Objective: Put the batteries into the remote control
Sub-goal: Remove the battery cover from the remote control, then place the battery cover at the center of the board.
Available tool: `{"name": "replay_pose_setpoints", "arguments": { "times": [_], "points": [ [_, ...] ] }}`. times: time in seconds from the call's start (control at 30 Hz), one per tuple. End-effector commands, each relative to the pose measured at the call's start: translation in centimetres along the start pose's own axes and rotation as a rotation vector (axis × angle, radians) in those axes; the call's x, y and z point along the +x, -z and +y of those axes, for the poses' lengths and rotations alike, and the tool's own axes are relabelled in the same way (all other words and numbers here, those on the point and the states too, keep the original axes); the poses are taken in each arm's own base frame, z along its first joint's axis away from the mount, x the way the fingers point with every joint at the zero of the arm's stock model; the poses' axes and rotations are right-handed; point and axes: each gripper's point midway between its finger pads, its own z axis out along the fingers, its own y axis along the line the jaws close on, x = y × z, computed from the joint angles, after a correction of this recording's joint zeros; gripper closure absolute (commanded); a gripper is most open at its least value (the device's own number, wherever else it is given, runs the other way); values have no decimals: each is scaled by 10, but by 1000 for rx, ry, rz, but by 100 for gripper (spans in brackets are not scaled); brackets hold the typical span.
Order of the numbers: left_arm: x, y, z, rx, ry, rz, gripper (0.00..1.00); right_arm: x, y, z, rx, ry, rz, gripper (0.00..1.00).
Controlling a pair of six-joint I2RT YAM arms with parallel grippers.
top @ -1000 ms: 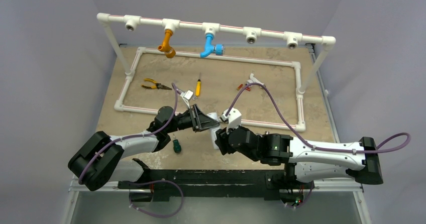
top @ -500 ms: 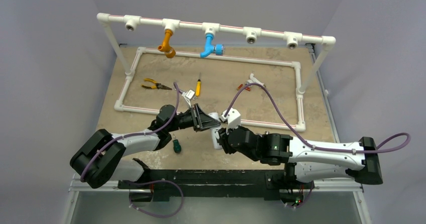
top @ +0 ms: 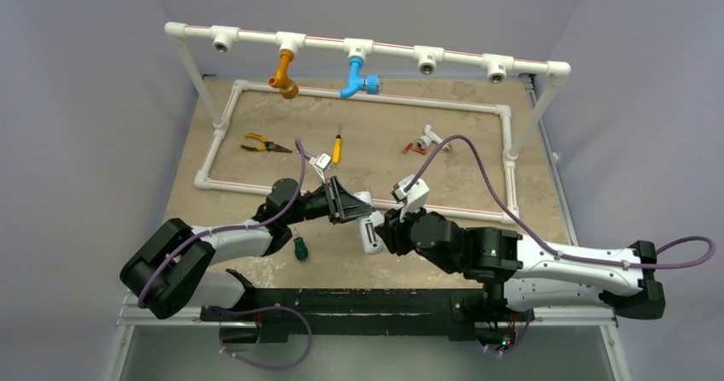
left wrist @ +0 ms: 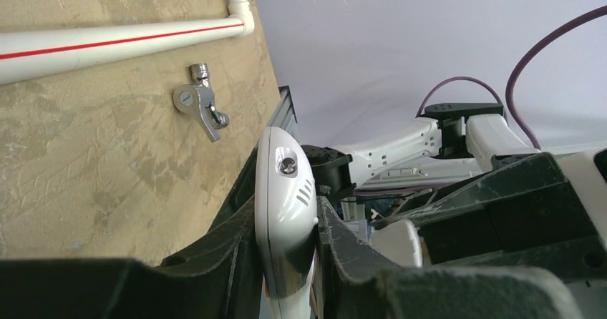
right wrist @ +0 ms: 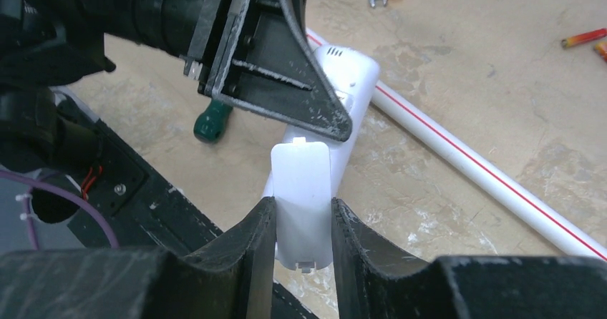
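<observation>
My left gripper [top: 352, 207] is shut on the white remote control [left wrist: 283, 183], which stands edge-on between its fingers [left wrist: 343, 247]. In the right wrist view the remote [right wrist: 352, 76] lies behind the left finger [right wrist: 286, 90]. My right gripper [right wrist: 302, 215] is shut on a flat white battery cover [right wrist: 301, 172] and holds it over the remote's lower end; I cannot tell whether they touch. In the top view the right gripper [top: 382, 231] meets the remote [top: 370, 230] above the table's near part. Two red-orange batteries [top: 413, 149] lie far back on the board and also show in the right wrist view [right wrist: 583, 38].
A white T-fitting [top: 432, 135] lies beside the batteries. A wrench and a yellow screwdriver [top: 337, 149] lie behind the left gripper, pliers [top: 260, 144] at the left. A green-handled tool [top: 300, 248] lies under the left arm. A white pipe frame [top: 359, 96] rings the board.
My right arm has shifted to the right and its wrist has turned, with the white cover in its fingers. Its cable still passes over the T-fitting. The left gripper has held still.
</observation>
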Motion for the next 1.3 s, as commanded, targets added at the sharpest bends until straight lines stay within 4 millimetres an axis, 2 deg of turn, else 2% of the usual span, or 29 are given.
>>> {"name": "replay_pose_setpoints", "arguments": {
  "times": [0.0, 0.07, 0.2, 0.3, 0.53, 0.63, 0.73, 0.77, 0.87, 0.97, 1.13, 1.27],
  "points": [
    [0, 4, -3, 23, -41, -33, 100, -27, 13, -22, 88, -77, -113, 91],
    [3, 10, 0, 23, -35, -44, 100, -25, 13, -40, 153, -88, -107, 93],
    [11, 24, 5, 1, -37, -60, 100, 2, -3, -66, 226, -125, -21, 96],
    [13, 36, -1, -28, -92, -75, 100, 34, -22, -69, 232, -148, 70, 96],
    [1, 73, -25, -197, -283, -148, 100, 109, -59, -57, 197, -214, 227, 95],
    [0, 85, -33, -224, -313, -169, 100, 132, -69, -62, 230, -200, 278, 94],
    [-2, 86, -40, -211, -307, -177, 100, 145, -76, -66, 268, -172, 319, 88],
    [-2, 84, -41, -205, -301, -171, 100, 148, -78, -66, 273, -164, 330, 83],
    [-4, 81, -44, -191, -296, -171, 100, 152, -82, -64, 270, -153, 354, 56],
    [-7, 82, -52, -181, -306, -183, 100, 146, -84, -61, 258, -146, 340, 41],
    [-11, 91, -72, -167, -343, -211, 100, 110, -91, -54, 244, -132, 256, 35],
    [-14, 108, -104, -133, -408, -255, 100, 83, -113, -48, 226, -151, 228, 35]
  ]
}}
